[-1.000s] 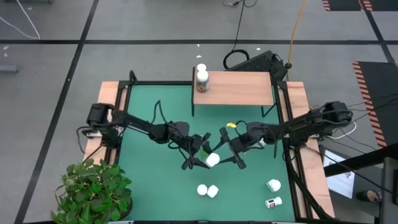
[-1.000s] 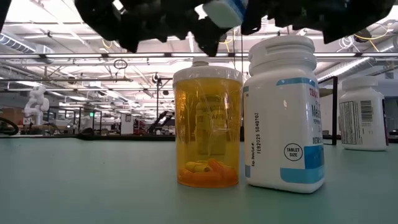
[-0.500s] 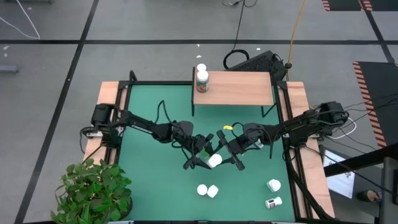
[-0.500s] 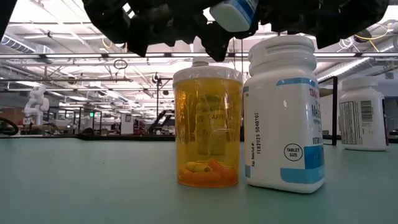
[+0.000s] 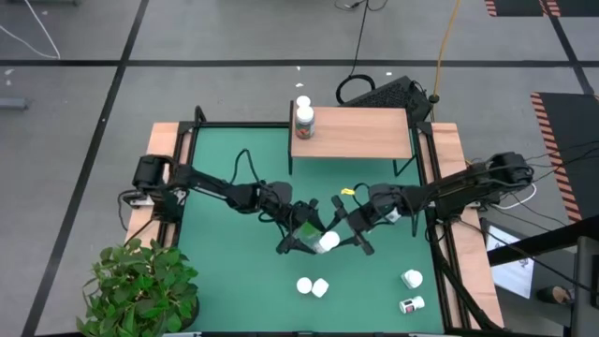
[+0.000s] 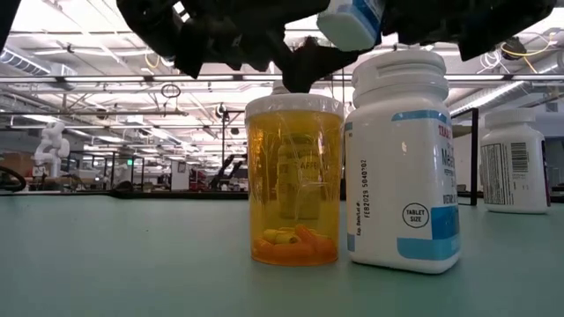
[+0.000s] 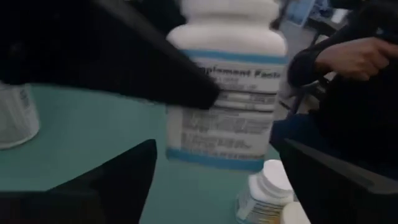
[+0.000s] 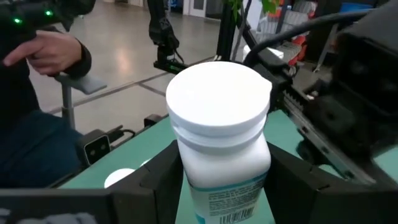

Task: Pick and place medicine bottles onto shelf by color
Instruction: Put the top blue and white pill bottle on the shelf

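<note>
A white medicine bottle [image 5: 327, 241] with a white cap and a blue-banded label hangs over the middle of the green table, and my right gripper [image 5: 343, 234] is shut on it. My left gripper [image 5: 301, 234] stands open just to its left, with its fingers on either side of the bottle's lower end [image 7: 217, 152] and clear of it. The shelf [image 5: 360, 133] stands at the far edge with two bottles [image 5: 304, 117] at its left end. An orange bottle [image 6: 293, 176] and a blue-labelled white bottle [image 6: 401, 158] stand on the table near its front edge. My right gripper pinches the bottle's body just under the cap [image 8: 194, 182] between its two fingers [image 8: 155, 183]. The fingers come in about level from the table's right. The bottle is lifted clear of the table, cap up and a little tilted.
Two more white bottles [image 5: 411, 290] lie near the front right corner. A potted plant [image 5: 140, 285] stands at the front left corner. Wooden rails [image 5: 164, 140] run along both sides of the table. A person's hand [image 8: 53, 50] shows beyond the table.
My left gripper has opened and let go of the white bottle. The bottle now hangs in my right gripper alone and has shifted a little toward the table's right edge. Both arms have otherwise stayed about where they were.
</note>
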Controlling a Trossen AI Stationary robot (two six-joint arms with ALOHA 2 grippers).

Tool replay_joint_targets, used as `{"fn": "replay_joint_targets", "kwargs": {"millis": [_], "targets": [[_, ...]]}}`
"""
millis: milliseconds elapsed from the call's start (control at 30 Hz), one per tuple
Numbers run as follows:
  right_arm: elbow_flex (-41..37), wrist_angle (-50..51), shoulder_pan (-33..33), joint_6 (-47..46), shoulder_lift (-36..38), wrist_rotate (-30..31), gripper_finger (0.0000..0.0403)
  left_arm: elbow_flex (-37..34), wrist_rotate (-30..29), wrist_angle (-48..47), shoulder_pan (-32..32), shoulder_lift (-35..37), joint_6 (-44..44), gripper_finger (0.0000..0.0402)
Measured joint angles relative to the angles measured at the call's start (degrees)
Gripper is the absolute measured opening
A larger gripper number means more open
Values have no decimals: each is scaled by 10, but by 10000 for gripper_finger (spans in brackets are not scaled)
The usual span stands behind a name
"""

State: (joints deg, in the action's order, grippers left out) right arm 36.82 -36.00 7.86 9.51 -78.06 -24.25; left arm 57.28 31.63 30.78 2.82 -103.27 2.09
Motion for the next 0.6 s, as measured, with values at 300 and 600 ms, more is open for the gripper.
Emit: {"fn": "replay_joint_targets", "kwargs": {"millis": [300,600], "targets": [[0,134,0,-24,70,103,181,0,-228,-158,1,106,-20,343],[1,156,-3,-44,71,333,182,0,-366,-62,39,111,-154,303]]}}
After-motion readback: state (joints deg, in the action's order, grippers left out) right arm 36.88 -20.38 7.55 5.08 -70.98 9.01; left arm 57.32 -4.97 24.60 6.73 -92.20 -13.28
